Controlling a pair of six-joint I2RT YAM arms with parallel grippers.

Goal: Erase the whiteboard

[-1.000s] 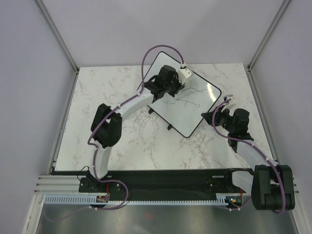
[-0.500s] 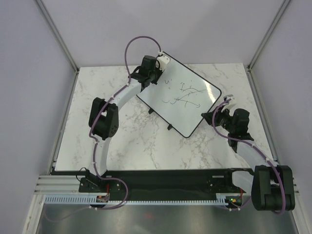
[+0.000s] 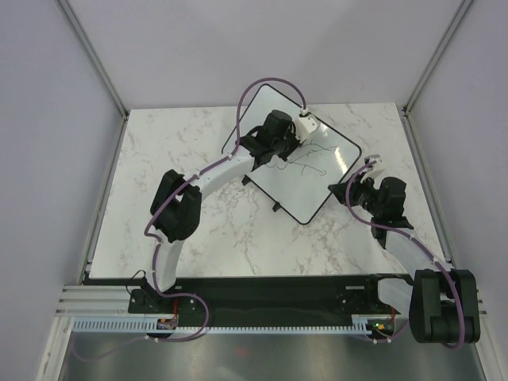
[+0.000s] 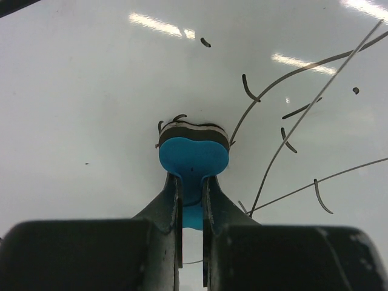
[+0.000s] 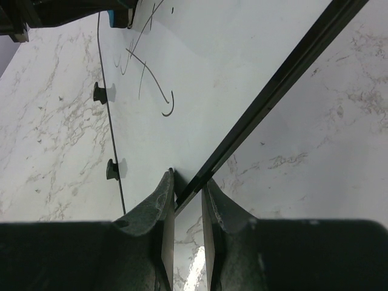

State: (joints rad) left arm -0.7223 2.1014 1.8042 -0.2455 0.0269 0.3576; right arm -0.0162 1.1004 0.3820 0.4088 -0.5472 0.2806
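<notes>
Left fingers (image 4: 165,206): gripping eraser (image 4: 194,159) on whiteboard (image 4: 85,91)
Scribbles (image 4: 312,109): 2 o'clock of eraser
Right fingers (image 5: 159,203): pinching whiteboard frame

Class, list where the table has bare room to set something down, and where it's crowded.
Free: the table left of the left arm; the near strip between whiteboard and arm bases. Crowded: far centre-right, where left gripper and right gripper meet the whiteboard.

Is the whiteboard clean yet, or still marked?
Still marked: dark scribbles show on the whiteboard beside the blue eraser that the left gripper presses to it.
</notes>
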